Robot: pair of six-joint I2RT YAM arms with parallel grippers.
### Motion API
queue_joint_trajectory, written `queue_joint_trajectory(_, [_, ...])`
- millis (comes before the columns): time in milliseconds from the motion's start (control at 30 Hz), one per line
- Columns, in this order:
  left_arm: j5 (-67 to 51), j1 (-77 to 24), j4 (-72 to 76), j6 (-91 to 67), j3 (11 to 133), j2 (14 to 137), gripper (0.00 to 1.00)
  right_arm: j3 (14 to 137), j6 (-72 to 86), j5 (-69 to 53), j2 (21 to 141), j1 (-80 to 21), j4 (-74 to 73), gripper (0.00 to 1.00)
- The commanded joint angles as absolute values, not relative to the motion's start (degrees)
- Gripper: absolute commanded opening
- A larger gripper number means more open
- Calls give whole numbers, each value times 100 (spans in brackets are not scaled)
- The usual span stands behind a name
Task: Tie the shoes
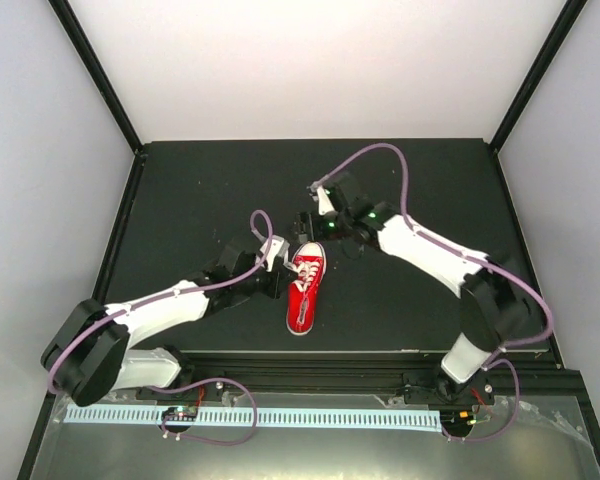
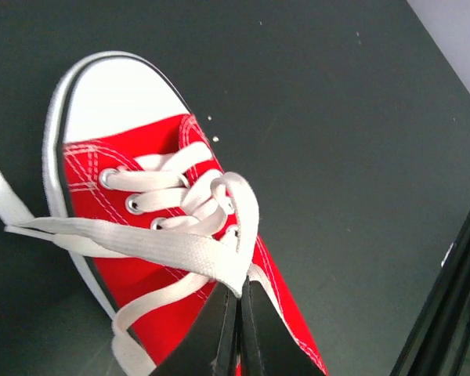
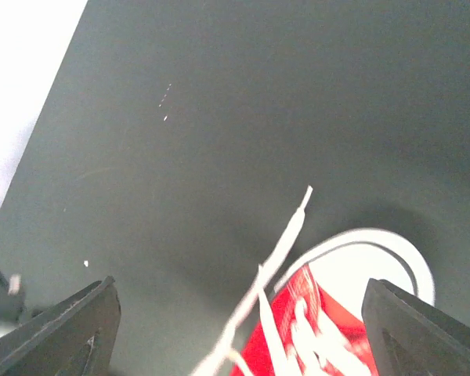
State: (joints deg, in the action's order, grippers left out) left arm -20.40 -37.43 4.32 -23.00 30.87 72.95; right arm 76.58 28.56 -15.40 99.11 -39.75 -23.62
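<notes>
The shoe (image 1: 303, 290) lies on the table (image 1: 200, 190), in the middle of the top view, running up and down the frame. The left gripper (image 1: 280, 258) is just left of its upper end. The right gripper (image 1: 315, 222) is just above that end. In the left wrist view the laces (image 2: 141, 235) cross the shoe in the middle, and the gripper touches them at the bottom. In the right wrist view one lace (image 3: 286, 235) sticks up between the fingers (image 3: 70, 329), with the shoe at the lower right.

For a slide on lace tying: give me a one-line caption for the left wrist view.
Left gripper shut on a white lace of the red sneaker, which lies on the dark table.
</notes>
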Motion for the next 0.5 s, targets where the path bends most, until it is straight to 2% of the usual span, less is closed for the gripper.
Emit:
queue_joint_trajectory(0, [-1761,-3624,646,-2529,2996,6947,2,6597,2782,-1352,8760,-3798,-2006,86])
queue_joint_trajectory(100, [-1924,-3554,719,-2555,2968,6910,2,5565,2677,-1720,8129,-3711,-1277,76])
queue_joint_trajectory(233, [-2184,-3535,737,-2552,2998,7086,2,4650,2273,-2334,7874,-3738,-343,66])
queue_joint_trajectory(467, [-2309,-3535,844,-2595,2992,7102,1,4259,1731,-2581,8147,-3908,680,57])
